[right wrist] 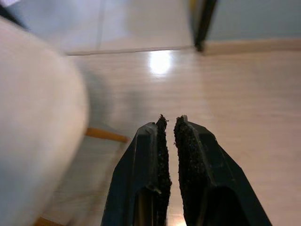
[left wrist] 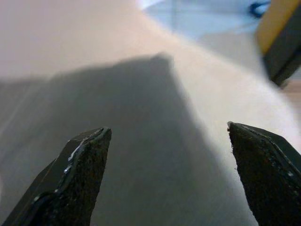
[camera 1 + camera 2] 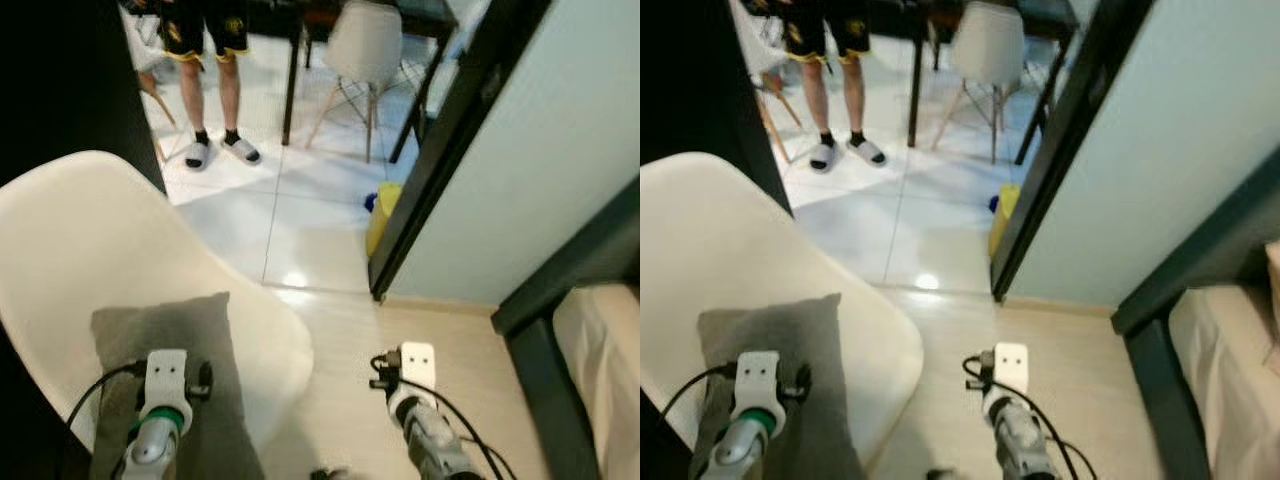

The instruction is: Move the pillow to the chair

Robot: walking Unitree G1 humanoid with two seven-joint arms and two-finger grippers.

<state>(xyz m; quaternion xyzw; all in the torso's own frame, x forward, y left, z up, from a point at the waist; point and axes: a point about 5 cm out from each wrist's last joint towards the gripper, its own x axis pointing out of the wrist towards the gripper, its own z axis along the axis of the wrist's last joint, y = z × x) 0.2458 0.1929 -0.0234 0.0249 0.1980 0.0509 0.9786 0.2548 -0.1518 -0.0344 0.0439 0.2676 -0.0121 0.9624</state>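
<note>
- Grey pillow [image 3: 165,350] lies flat on the seat of the white chair [image 3: 90,240], its far edge well inside the seat rim. Left eye view: left arm reaches forward over the pillow, wrist unit above the fabric. Right arm extends over the wood floor [image 3: 440,330], beside the chair's front edge.
- Right eye view: a person's legs [image 3: 835,100] in slides stand on the tiled floor beyond the chair. Black door frame [image 3: 1040,170] on the right, yellow item at its foot, bed edge [image 3: 1230,370] lower right. Open floor between chair and frame.
- Left wrist view: left gripper [image 2: 169,174] jaws wide apart, pillow under them, not clamped.
- Right wrist view: right gripper [image 1: 170,141] jaws together, holding nothing, over floor; chair rim close by.
- No readable writing.
</note>
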